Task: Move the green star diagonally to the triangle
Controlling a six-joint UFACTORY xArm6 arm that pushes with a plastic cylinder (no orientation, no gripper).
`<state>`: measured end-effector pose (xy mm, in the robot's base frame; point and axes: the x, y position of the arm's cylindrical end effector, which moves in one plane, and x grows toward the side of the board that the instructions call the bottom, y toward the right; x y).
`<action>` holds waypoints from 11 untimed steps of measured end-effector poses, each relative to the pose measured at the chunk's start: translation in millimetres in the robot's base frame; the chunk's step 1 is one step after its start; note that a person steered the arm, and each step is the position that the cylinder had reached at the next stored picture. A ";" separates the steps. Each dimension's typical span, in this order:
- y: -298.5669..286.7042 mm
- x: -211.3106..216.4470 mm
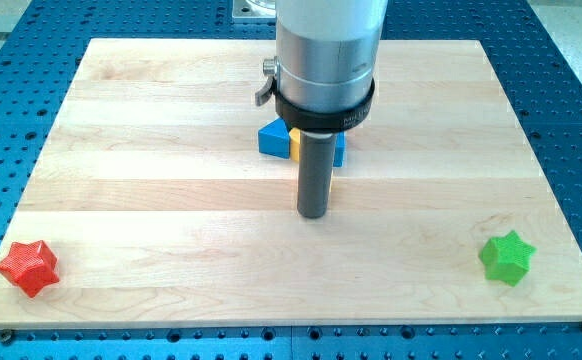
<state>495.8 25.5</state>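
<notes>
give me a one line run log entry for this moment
my tip: board centre, touching nothing | green star: lower right, unmoved | blue triangle: behind rod | red star: lower left

The worktop (171, 200) carries two stars: the red star (28, 267) at the view's bottom left, the green star (507, 257) at the bottom right. My tip (314, 214) stands near the centre. The blue triangle (273, 138) and yellow block (295, 143) lie just above it, touching, partly hidden.
</notes>
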 end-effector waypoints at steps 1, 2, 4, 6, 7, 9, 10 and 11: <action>7.0 -2.3; 20.1 -14.6; 130.8 -12.9; 282.5 60.9; 230.9 72.7; 114.6 72.9; 136.7 100.2; 48.0 110.7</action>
